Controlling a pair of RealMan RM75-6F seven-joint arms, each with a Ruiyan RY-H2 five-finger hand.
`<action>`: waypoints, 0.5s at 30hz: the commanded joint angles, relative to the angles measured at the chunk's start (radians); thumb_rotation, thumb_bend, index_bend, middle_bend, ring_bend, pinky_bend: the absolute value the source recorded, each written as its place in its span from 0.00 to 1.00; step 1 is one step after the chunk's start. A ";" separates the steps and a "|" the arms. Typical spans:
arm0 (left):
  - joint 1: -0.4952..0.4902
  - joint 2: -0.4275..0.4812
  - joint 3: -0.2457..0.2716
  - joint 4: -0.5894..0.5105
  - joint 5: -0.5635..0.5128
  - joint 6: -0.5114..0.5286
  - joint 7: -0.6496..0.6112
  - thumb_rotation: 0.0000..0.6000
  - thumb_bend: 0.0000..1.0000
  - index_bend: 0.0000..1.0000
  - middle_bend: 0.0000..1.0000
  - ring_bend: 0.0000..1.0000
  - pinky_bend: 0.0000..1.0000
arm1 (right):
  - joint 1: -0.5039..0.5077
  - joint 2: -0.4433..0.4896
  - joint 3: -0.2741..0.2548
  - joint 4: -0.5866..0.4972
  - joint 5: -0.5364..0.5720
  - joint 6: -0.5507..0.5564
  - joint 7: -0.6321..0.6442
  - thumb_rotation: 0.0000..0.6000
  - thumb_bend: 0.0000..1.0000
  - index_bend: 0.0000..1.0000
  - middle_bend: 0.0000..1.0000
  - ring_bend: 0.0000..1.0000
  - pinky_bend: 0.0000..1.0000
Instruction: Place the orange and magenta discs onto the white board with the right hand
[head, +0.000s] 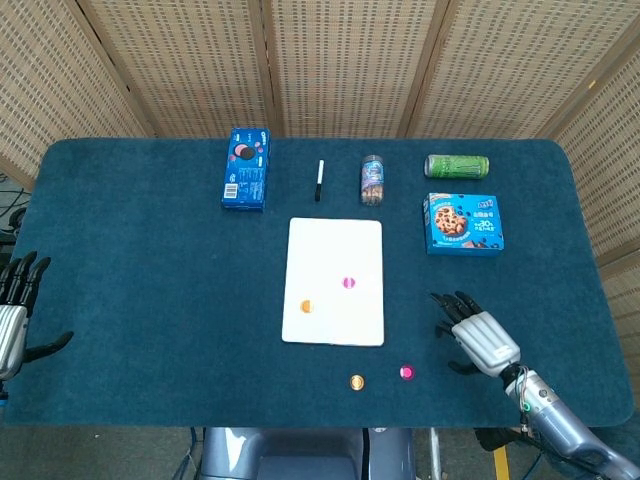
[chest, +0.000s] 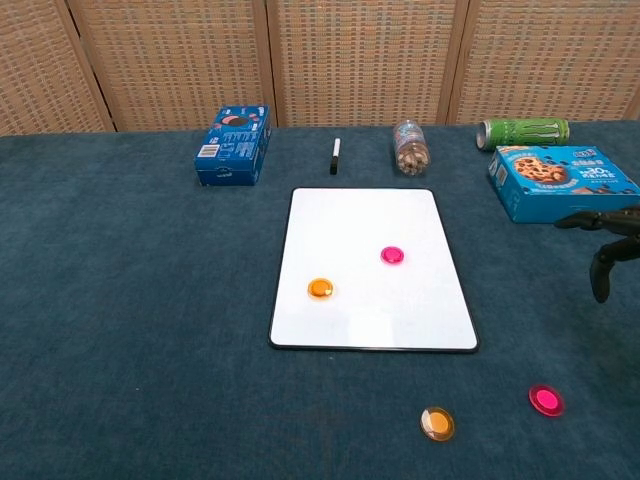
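Currently, status by item:
Right hand (head: 478, 340): empty, fingers spread apart, above the table (head: 130, 280) at 4 o'clock from the white board (head: 334, 240); only dark fingertips (chest: 600, 285) visible at the chest view's right edge.
Left hand (head: 12, 310): at the table's left edge, fingers apart, holding nothing.
White board: flat at table centre, carrying two discs.
Orange disc on board (head: 306, 306): lower left area of board.
Magenta disc on board (head: 348, 283): near board centre, at 2 o'clock from the orange one.
Orange disc on table (head: 357, 382): off the board, at 6 o'clock from its near edge.
Magenta disc on table (head: 406, 372): just beside the loose orange disc, at 3 o'clock from it, near the right hand.
Far row: blue cookie pack (head: 246, 167), black marker (head: 320, 180), jar (head: 373, 179), green can (head: 457, 166), blue cookie box (head: 464, 223).
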 joint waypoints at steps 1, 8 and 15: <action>-0.014 0.005 0.012 0.023 0.020 -0.029 -0.043 1.00 0.00 0.00 0.00 0.00 0.00 | -0.015 -0.019 -0.015 -0.007 -0.035 -0.002 -0.024 1.00 0.26 0.41 0.00 0.00 0.01; -0.013 0.002 0.015 0.029 0.017 -0.031 -0.049 1.00 0.00 0.00 0.00 0.00 0.00 | -0.029 -0.052 -0.003 0.008 -0.048 -0.022 -0.055 1.00 0.26 0.41 0.00 0.00 0.01; -0.025 -0.011 0.025 0.049 0.047 -0.040 -0.052 1.00 0.00 0.00 0.00 0.00 0.00 | -0.032 -0.075 0.006 0.007 -0.061 -0.047 -0.078 1.00 0.26 0.41 0.00 0.00 0.01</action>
